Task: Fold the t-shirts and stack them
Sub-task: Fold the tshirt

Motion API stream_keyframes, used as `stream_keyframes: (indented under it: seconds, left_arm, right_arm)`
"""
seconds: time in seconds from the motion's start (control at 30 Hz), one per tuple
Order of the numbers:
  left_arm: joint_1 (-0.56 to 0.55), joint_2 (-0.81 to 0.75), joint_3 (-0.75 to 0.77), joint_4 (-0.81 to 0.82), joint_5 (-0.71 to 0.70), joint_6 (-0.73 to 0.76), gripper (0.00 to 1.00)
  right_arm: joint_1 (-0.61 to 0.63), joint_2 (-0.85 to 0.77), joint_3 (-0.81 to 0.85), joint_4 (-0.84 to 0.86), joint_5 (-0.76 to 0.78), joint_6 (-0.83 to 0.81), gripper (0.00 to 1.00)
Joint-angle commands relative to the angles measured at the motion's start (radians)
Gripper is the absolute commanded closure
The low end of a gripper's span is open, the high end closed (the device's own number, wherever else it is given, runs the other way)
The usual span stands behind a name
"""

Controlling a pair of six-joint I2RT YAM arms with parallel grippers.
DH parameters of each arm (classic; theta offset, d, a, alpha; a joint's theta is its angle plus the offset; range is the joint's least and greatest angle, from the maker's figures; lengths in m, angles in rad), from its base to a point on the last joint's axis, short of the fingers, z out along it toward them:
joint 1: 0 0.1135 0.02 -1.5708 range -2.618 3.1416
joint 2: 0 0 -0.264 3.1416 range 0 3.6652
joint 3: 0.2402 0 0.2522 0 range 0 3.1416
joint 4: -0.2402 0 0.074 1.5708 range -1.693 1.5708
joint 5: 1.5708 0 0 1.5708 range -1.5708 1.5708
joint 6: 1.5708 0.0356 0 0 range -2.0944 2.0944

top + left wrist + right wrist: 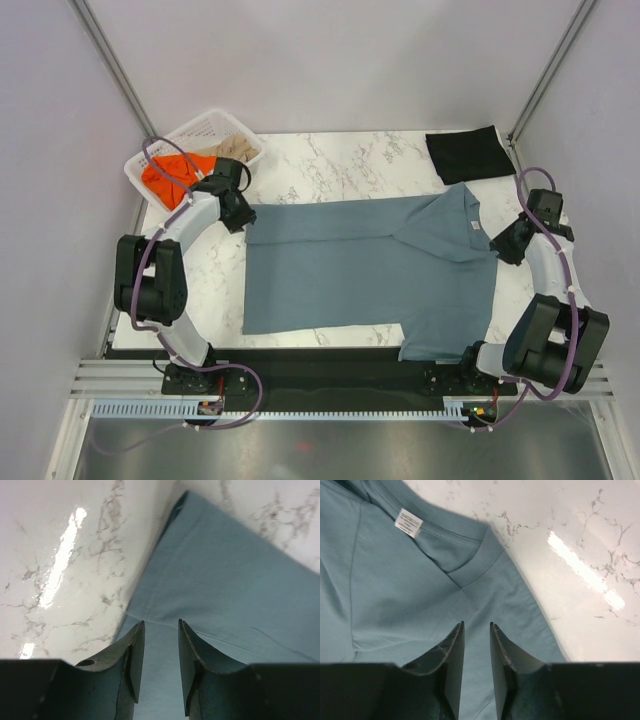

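My left gripper (pixel 161 625) and right gripper (pixel 477 625), both slightly parted, hang over the spread slate blue-grey cloth t-shirt (pixel 350 265).

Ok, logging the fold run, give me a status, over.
Left gripper open over edge of blue-grey t-shirt. Right gripper open near its collar. Shirt spread on table, ungripped. Nothing lying on it.
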Motion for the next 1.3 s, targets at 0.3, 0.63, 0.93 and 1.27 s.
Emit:
stream_keyframes:
  seconds: [0.3, 0.63, 0.93, 1.27]
  left_arm:
    - [-0.120, 0.178, 0.323, 0.076, 0.355, 0.176, 0.60]
    - [-0.123, 0.356, 0.317, 0.260, 0.507, 0.107, 0.59]
    - [-0.126, 0.416, 0.294, 0.275, 0.428, 0.121, 0.58]
    - [-0.125, 0.460, 0.279, 0.274, 0.375, 0.116, 0.59]
  right_arm:
    - [0.027, 0.113, 0.071, 0.113, -0.118, -0.027, 0.55]
    - [0.027, 0.104, -0.016, 0.120, 0.003, 0.171, 0.46]
    - [0.028, 0.102, -0.069, 0.155, 0.072, 0.388, 0.45]
    - [0.027, 0.094, -0.082, 0.170, 0.106, 0.503, 0.45]
